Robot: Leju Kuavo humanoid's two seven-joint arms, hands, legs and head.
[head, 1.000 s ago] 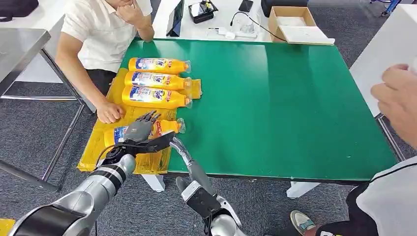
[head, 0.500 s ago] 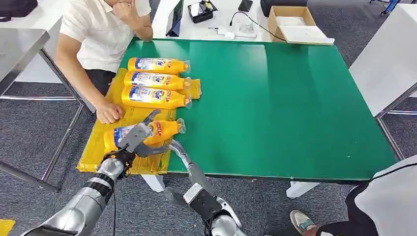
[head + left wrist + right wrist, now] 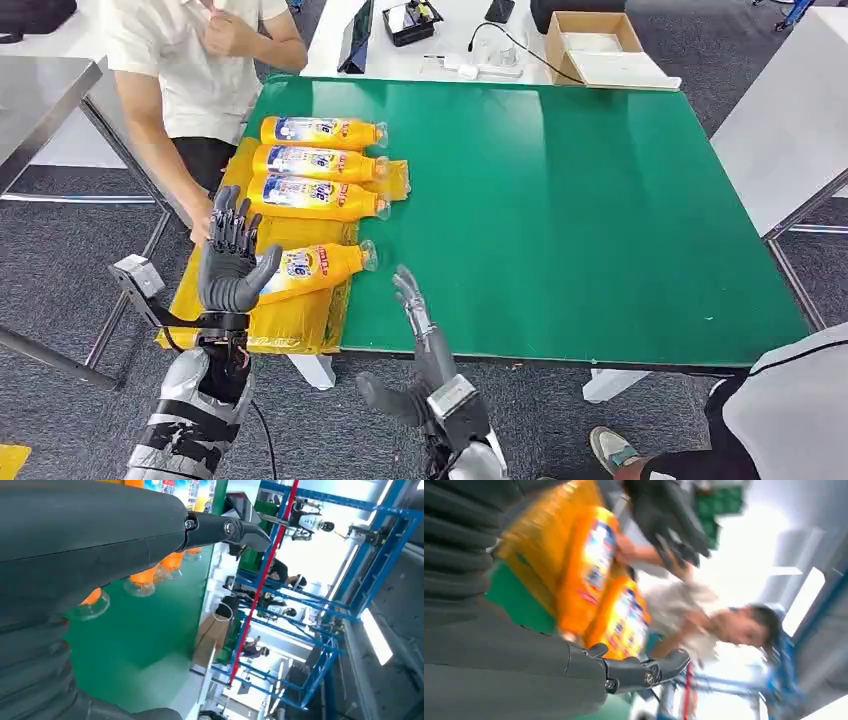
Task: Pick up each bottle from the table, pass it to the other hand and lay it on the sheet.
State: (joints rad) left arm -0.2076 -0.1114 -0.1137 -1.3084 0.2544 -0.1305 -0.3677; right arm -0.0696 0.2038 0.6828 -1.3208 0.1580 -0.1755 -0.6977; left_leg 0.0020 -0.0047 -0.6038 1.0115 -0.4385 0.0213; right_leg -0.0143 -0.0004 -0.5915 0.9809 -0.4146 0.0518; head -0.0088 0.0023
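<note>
Several orange bottles lie on the yellow sheet (image 3: pixel 300 318) at the left side of the green table (image 3: pixel 580 210). The nearest bottle (image 3: pixel 315 268) lies alone, cap toward the table's middle; three more (image 3: pixel 315 164) lie side by side behind it. My left hand (image 3: pixel 232 258) is raised above the sheet's near left part, fingers spread and holding nothing. Low at the table's front edge, my right hand (image 3: pixel 415 320) is open too, fingers pointing up. The right wrist view shows blurred bottles (image 3: pixel 594 580) on the sheet. Bottle caps (image 3: pixel 142 582) show past the thumb in the left wrist view.
A person in a white shirt (image 3: pixel 185 70) stands at the table's left corner, an arm hanging beside the sheet. A cardboard box (image 3: pixel 595 45) and a power strip (image 3: pixel 480 65) lie on the white table behind. Another person's leg and shoe (image 3: pixel 610 450) are at the lower right.
My left hand moved off the nearest bottle, which still lies on the sheet, and rose with fingers spread. My right hand lifted slightly. The person drew the hand off the sheet.
</note>
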